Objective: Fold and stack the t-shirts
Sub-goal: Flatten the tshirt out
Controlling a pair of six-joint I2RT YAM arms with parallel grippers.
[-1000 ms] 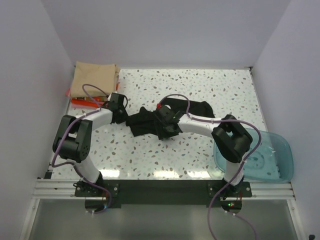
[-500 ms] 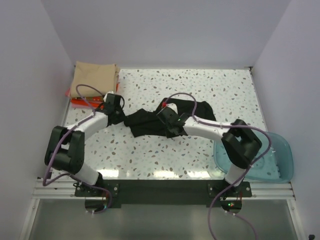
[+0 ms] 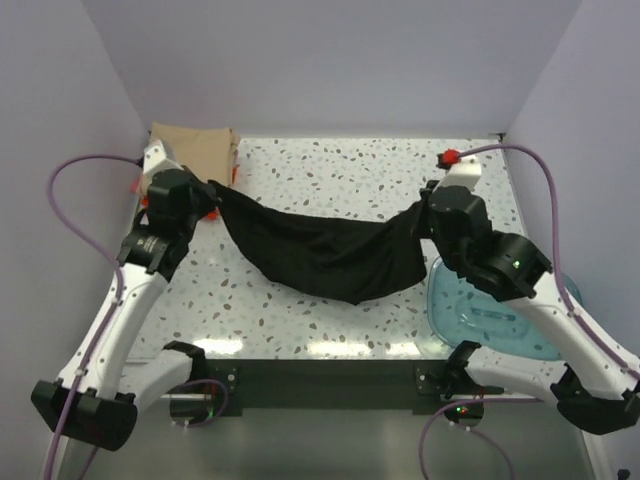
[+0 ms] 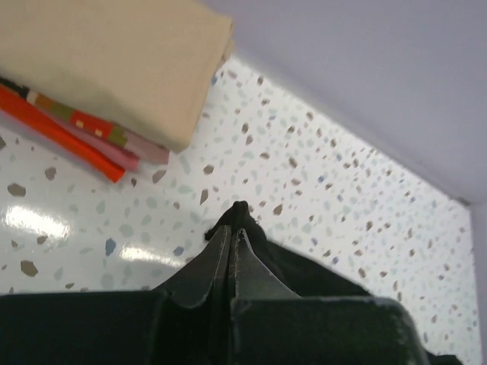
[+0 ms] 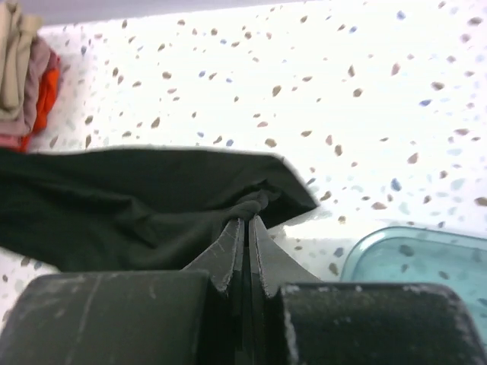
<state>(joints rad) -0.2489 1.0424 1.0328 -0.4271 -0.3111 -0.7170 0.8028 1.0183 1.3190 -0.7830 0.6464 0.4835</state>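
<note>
The black t-shirt [image 3: 325, 252] hangs stretched in the air between both arms, sagging in the middle above the table. My left gripper [image 3: 213, 194] is shut on its left end, a tuft of black cloth [image 4: 237, 216] poking past the closed tips [image 4: 232, 232]. My right gripper [image 3: 425, 212] is shut on the right end, bunched cloth [image 5: 255, 201] showing at its closed tips [image 5: 246, 222]. The tan-beige t-shirt [image 3: 192, 148] lies folded at the back left corner on a thin red-orange t-shirt [image 4: 57, 125], seen also in the right wrist view [image 5: 47, 84].
A translucent teal bowl [image 3: 500, 320] stands at the table's right front, under my right arm; its rim shows in the right wrist view [image 5: 418, 258]. White walls close in the speckled table [image 3: 330, 165] on the left, back and right.
Both arms rose and swung apart, lifting the black t-shirt off the table and stretching it out. The right gripper closed on the cloth during this time.
</note>
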